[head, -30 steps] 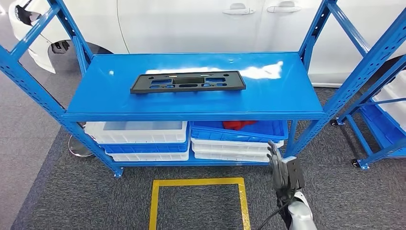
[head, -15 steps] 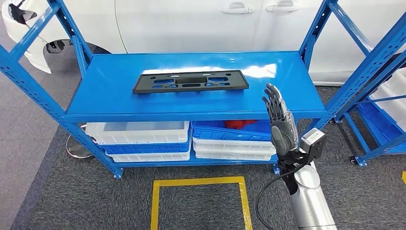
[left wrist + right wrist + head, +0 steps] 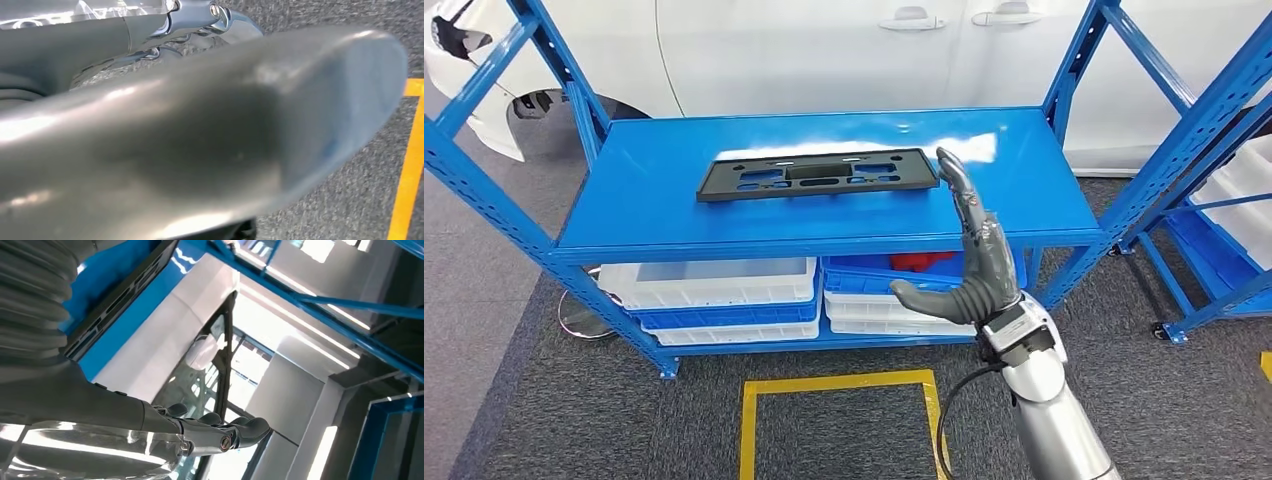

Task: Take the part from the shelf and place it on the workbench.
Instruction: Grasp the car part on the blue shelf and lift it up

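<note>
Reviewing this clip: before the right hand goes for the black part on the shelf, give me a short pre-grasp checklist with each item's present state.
1. Black part lies flat on the blue shelf, nothing on top of it: ok.
2. Right hand holds nothing, fingers extended, thumb spread: ok.
3. Right hand placed at the part: not ok; its fingertips reach up beside the part's right end, but whether they touch it cannot be told.
4. Path between hand and part free of other things: ok.
5. Left hand state: cannot tell; the left wrist view is a blurred close-up over grey floor.
6. Workbench ready to receive the part: cannot tell.
</note>
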`<action>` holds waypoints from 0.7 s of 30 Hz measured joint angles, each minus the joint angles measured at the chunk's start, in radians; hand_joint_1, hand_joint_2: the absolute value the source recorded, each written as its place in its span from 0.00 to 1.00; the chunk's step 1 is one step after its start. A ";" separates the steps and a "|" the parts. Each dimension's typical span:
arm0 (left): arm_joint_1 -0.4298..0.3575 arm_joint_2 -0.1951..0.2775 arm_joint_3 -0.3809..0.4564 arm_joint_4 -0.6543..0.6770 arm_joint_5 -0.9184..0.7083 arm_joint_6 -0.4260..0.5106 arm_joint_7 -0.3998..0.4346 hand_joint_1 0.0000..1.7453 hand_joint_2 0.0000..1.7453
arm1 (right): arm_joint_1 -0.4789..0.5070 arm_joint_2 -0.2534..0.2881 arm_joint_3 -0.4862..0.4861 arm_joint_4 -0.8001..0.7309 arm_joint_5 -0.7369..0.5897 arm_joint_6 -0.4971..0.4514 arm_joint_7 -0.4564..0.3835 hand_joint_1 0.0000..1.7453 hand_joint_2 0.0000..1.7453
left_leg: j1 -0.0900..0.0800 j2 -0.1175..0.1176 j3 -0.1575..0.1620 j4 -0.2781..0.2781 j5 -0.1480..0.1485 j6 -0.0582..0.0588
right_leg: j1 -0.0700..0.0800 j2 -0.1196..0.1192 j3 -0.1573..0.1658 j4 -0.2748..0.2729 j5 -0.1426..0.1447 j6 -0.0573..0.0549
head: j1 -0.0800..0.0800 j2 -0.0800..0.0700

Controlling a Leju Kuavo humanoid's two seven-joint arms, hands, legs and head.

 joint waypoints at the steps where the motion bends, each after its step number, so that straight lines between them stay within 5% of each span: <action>1: -0.001 0.000 0.003 0.000 -0.001 0.000 0.000 0.00 0.00 | -0.002 0.000 0.013 0.000 0.030 -0.020 0.005 0.00 1.00 | -0.004 -0.001 0.000 -0.001 -0.003 0.009 | 0.001 0.001 -0.002 0.000 0.001 0.006 | 0.000 0.000; 3: -0.001 0.000 0.009 0.000 -0.002 0.000 0.000 0.00 0.00 | -0.006 0.000 0.038 0.001 0.090 -0.058 0.016 0.00 1.00 | -0.004 -0.001 -0.003 -0.002 0.000 0.026 | -0.002 0.000 -0.004 0.002 -0.002 0.017 | 0.001 0.000; 5: -0.003 -0.002 0.015 0.001 -0.003 0.000 0.000 0.00 0.00 | -0.014 0.000 0.064 0.004 0.151 -0.099 0.030 0.00 1.00 | -0.004 0.001 -0.003 -0.006 0.004 0.042 | -0.004 -0.002 -0.029 0.056 -0.037 0.022 | 0.001 0.000; 7: -0.005 -0.003 0.019 0.001 -0.005 0.000 0.000 0.00 0.00 | -0.021 0.000 0.089 0.014 0.211 -0.138 0.046 0.00 1.00 | -0.009 0.003 -0.006 -0.007 0.005 0.052 | -0.002 -0.004 -0.092 0.189 -0.101 0.021 | 0.002 0.000; 9: -0.005 -0.003 0.022 0.001 -0.008 0.001 0.001 0.00 0.00 | -0.027 0.001 0.115 0.035 0.269 -0.174 0.063 0.00 1.00 | -0.016 0.003 -0.007 -0.006 0.004 0.057 | 0.002 -0.004 -0.143 0.292 -0.129 0.017 | 0.002 0.000; 11: -0.006 -0.003 0.024 0.001 -0.011 0.001 0.004 0.00 0.00 | -0.037 0.002 0.139 0.062 0.324 -0.208 0.081 0.00 1.00 | -0.024 0.001 -0.005 -0.005 0.003 0.060 | 0.007 -0.004 -0.124 0.248 -0.086 0.005 | 0.002 0.000; 14: -0.007 -0.007 0.024 0.004 -0.018 0.001 0.006 0.00 0.00 | -0.070 0.011 0.172 0.111 0.398 -0.253 0.108 0.00 1.00 | -0.034 0.000 -0.003 -0.004 0.001 0.057 | 0.021 -0.007 -0.033 0.054 -0.004 -0.022 | 0.000 0.000; 18: -0.010 -0.008 0.024 0.006 -0.027 0.001 0.011 0.00 0.00 | -0.107 0.034 0.212 0.197 0.491 -0.302 0.148 0.00 1.00 | -0.033 0.003 -0.006 -0.005 0.001 0.039 | 0.024 -0.008 -0.016 0.002 0.005 -0.030 | -0.002 0.000; 21: -0.011 -0.007 0.024 0.007 -0.037 0.001 0.012 0.00 0.00 | -0.139 0.062 0.236 0.271 0.551 -0.333 0.178 0.00 1.00 | -0.028 0.003 -0.047 0.088 -0.054 0.022 | 0.015 -0.011 -0.006 -0.015 0.013 -0.038 | -0.004 0.000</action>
